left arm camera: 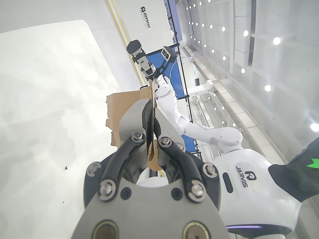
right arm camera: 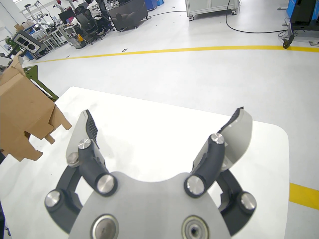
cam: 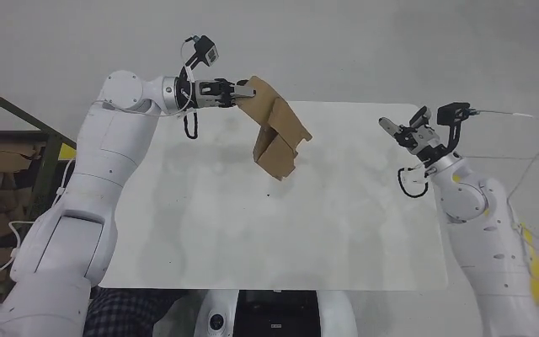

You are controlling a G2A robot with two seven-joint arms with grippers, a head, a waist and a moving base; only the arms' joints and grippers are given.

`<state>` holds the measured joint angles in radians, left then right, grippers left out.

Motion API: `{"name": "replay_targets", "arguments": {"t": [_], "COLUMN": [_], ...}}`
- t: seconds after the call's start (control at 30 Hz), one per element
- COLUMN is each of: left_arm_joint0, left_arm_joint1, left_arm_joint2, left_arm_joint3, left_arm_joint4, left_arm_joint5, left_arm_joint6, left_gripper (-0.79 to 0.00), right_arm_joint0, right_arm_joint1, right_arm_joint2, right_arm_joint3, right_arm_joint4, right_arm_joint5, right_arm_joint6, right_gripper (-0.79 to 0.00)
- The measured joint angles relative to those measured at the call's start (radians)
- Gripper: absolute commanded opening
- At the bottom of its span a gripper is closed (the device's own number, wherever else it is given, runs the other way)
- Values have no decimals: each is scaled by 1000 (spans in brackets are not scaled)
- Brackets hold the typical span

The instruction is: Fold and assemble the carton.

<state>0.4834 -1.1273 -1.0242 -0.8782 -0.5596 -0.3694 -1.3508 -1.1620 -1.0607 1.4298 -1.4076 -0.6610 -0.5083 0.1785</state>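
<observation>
L gripper (cam: 244, 91) is clenched on the carton (cam: 276, 128), grasping one edge of a brown cardboard panel. L wrist view: both pads pinch the corrugated edge, and the panel runs straight out between the fingers (left arm camera: 129, 123). No gap at the pads.

Carton is partly folded, not flat and not closed. Flaps stick out at its lower end, and the notched flap edges are clear in the R wrist view. It hangs tilted from the L gripper over the far-middle part of the white table (cam: 278, 244), near the far edge. The top end is at the gripper and the lower end points toward table centre. It looks to be off the surface. Can't tell for sure whether the lowest flap touches.

R gripper (right arm camera: 163, 111) is released, jaws spread wide w/ nothing between them. It sits at the far-right corner of the table, above the surface and well apart from the carton. The carton shows at the frame edge in the R wrist view, w/ no contact to the R fingers.

Small dark speck (cam: 268, 195) lies on the table near the middle, closer to the robot than the carton's lower end and apart from it.

Beyond the table is white floor w/ a yellow line (right arm camera: 174, 49).
</observation>
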Motion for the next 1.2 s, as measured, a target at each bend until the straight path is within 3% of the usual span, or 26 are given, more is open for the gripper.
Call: {"name": "replay_targets", "arguments": {"t": [0.37, 0.7, 1.03, 1.2], "left_arm_joint0": [63, 74, 52, 52], "left_arm_joint1": [1, -30, -45, -55], "left_arm_joint2": [0, 60, 70, 73], "left_arm_joint3": [-78, -79, -67, -68], "left_arm_joint4": [-22, -73, -101, -147], "left_arm_joint5": [69, 95, 96, 119], "left_arm_joint6": [29, 22, -3, -26], "left_gripper": [-785, -785, -785, -785], "right_arm_joint0": [7, 25, 32, 11], "right_arm_joint1": [-21, -47, -42, -51], "right_arm_joint2": [-76, -181, -167, -194], "right_arm_joint3": [39, 86, 81, 94], "right_arm_joint4": [440, 773, 761, 840], "right_arm_joint5": [-2, -87, -111, -56], "right_arm_joint6": [254, 402, 443, 445], "right_gripper": [0, 0, 0, 0]}}
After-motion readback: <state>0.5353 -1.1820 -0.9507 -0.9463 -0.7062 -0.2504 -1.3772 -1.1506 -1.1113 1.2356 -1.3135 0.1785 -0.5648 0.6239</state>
